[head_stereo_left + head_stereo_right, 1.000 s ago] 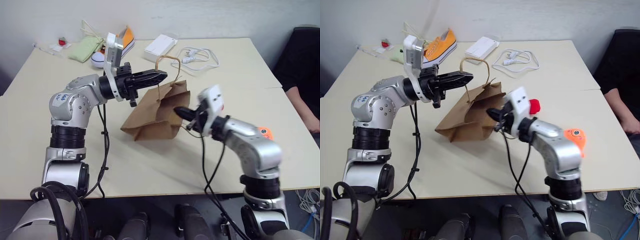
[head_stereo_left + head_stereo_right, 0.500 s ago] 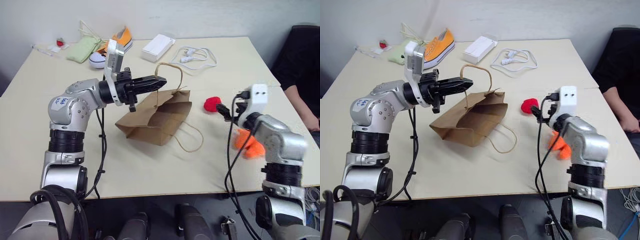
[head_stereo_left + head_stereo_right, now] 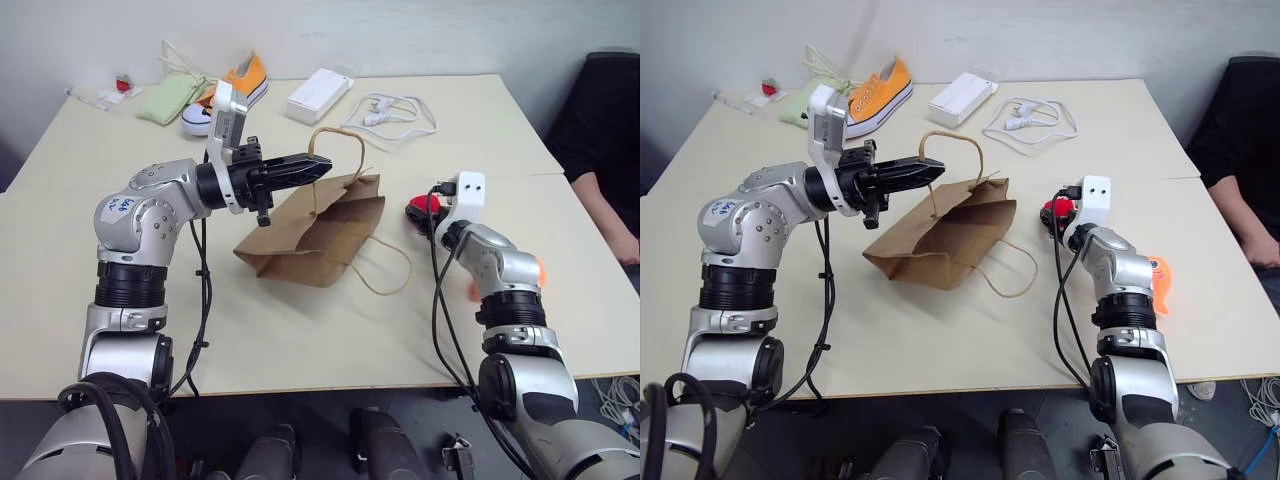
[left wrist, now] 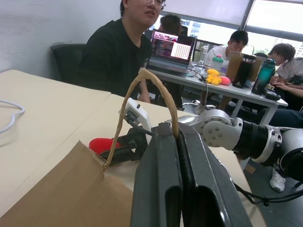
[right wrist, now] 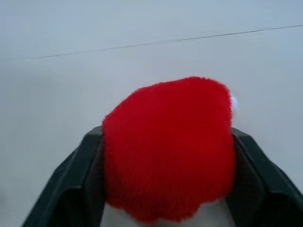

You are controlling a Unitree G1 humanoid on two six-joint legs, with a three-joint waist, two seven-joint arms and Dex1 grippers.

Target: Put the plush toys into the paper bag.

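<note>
Right hand swung out, flanking the fuzzy red plush.

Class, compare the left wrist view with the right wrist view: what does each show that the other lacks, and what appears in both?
Left wrist view alone: the left gripper shut on the paper bag's handle, the brown paper bag below it, the right gripper seen from outside, and people seated at a desk behind.

Right wrist view alone: a close look at the right gripper's fingers standing on either side of the toy, against the pale table.

Both: the small red plush toy lying on the table.
</note>
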